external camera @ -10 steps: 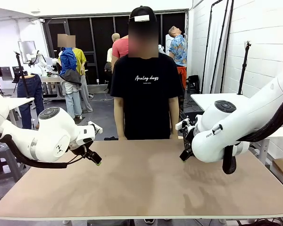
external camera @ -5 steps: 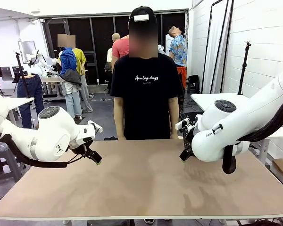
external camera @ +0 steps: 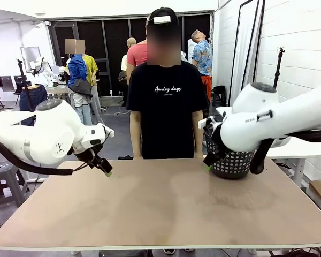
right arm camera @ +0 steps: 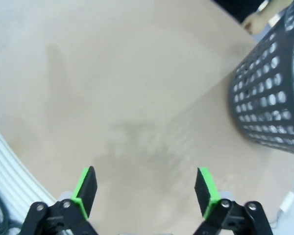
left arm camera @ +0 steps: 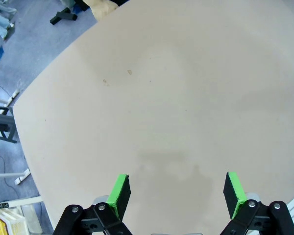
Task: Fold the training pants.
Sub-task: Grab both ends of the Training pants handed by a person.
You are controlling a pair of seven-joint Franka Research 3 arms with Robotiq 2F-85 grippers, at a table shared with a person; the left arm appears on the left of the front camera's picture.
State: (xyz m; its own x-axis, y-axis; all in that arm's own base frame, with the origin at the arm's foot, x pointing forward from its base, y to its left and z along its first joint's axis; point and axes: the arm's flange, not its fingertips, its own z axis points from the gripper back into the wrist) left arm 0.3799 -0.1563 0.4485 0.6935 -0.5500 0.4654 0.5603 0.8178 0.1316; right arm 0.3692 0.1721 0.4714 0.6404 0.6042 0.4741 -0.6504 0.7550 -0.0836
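The training pants are hidden from view. My left gripper [external camera: 105, 170] hangs open well above the brown table [external camera: 160, 214] near its far left side. In the left wrist view the left gripper [left arm camera: 176, 190] has only bare tabletop between its green pads [left arm camera: 119, 190]. My right gripper [external camera: 207, 164] is open too, above the far right of the table, right beside a black mesh basket [external camera: 232, 163]. The right wrist view has the right gripper [right arm camera: 146, 190] over bare table, with the basket [right arm camera: 272, 98] off to one side and something pale behind its holes.
A person in a black T-shirt [external camera: 166, 107] stands at the table's far edge, arms down. The basket sits at the far right of the table. A white table [external camera: 241, 113] stands behind the right arm.
Both arms have lifted. The right arm rose enough to uncover the black mesh basket behind it. Both grippers stayed open.
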